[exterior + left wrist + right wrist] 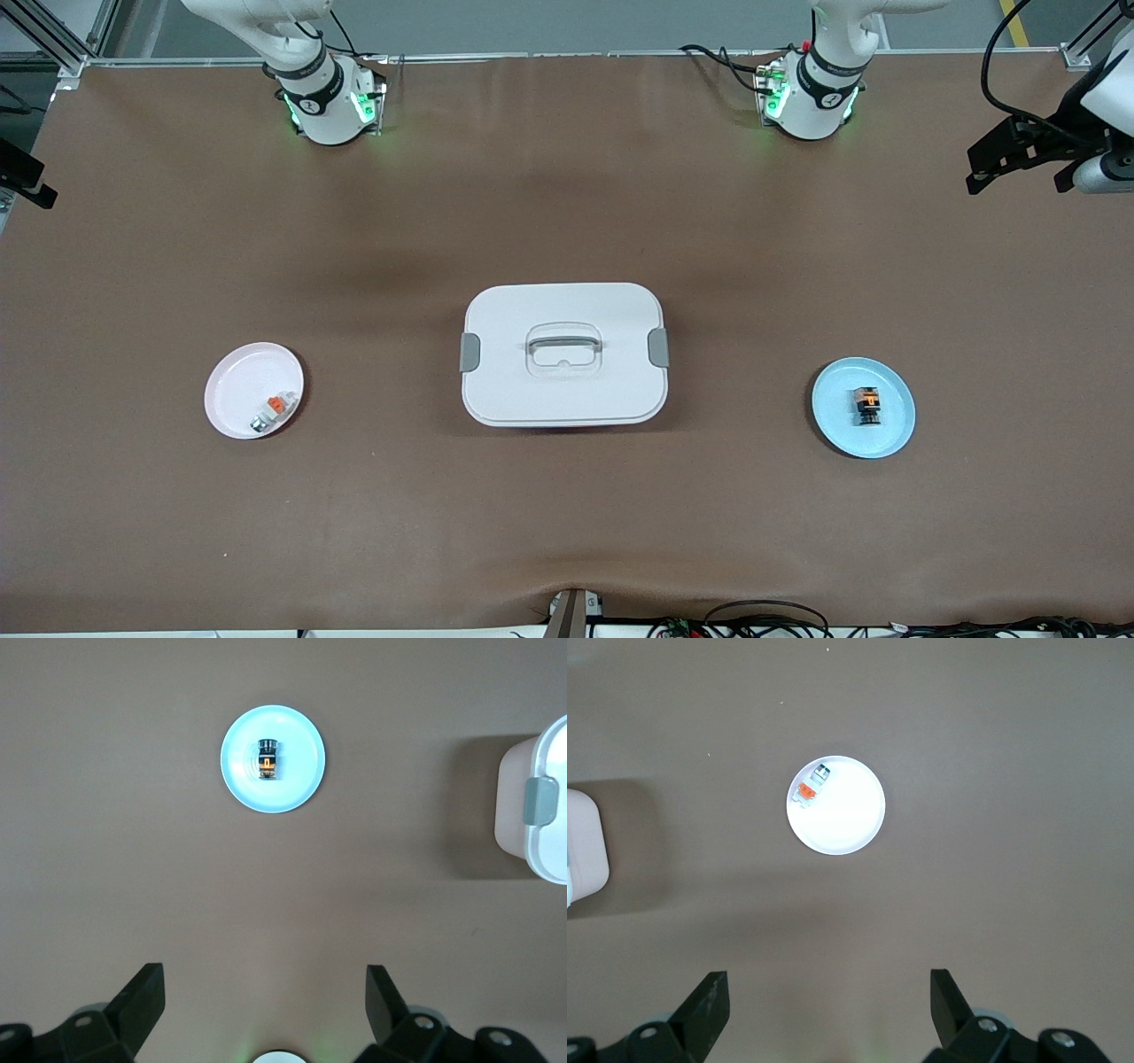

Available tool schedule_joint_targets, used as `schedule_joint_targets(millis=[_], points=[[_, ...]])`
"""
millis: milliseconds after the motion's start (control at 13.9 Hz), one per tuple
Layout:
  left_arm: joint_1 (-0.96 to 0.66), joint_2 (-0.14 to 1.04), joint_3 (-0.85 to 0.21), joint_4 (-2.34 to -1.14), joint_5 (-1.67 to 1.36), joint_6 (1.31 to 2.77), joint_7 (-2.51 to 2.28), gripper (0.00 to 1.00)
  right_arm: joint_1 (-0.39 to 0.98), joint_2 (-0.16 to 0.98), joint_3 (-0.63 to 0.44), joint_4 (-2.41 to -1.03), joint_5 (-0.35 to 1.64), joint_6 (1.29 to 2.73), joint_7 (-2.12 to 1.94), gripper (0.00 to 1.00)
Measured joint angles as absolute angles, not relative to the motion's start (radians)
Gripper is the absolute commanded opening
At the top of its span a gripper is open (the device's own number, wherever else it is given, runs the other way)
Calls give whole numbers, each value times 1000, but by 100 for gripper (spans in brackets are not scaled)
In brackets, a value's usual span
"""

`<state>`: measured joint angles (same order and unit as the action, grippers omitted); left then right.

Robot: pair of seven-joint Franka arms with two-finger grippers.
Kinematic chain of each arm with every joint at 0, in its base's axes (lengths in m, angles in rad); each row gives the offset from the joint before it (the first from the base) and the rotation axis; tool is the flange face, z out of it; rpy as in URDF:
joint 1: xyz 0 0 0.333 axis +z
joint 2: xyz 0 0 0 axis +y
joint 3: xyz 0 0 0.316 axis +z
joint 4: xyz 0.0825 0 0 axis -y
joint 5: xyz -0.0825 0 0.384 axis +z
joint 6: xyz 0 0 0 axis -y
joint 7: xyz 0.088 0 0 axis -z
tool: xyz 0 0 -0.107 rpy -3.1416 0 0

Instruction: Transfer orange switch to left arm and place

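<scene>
The orange switch (866,405) (267,759), a small white-and-grey piece with an orange tab, lies on a round pink plate toward the right arm's end of the table. The white lidded box (563,354) (536,811) (583,846) stands in the middle of the table. My left gripper (266,979) hangs high over the bare mat near its own base, open and holding nothing. My right gripper (830,983) hangs just as high near its base, open and holding nothing. Both hands partly show in the front view.
A blue plate toward the left arm's end carries a tiny black block with orange marks. Both arm bases (328,102) (811,97) stand at the table's back edge. Black grippers (1019,155) jut in at both table ends.
</scene>
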<state>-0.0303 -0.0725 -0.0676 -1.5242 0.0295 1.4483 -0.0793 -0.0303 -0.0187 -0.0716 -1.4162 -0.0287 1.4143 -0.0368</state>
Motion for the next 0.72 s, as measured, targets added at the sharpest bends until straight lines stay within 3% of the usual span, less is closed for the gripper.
schedule_joint_targets(millis=[718], points=[[-27,-49,-67,-1507,29,1448,-79,100,-29,-19,-66,-1416,-26,1406,-37,100]])
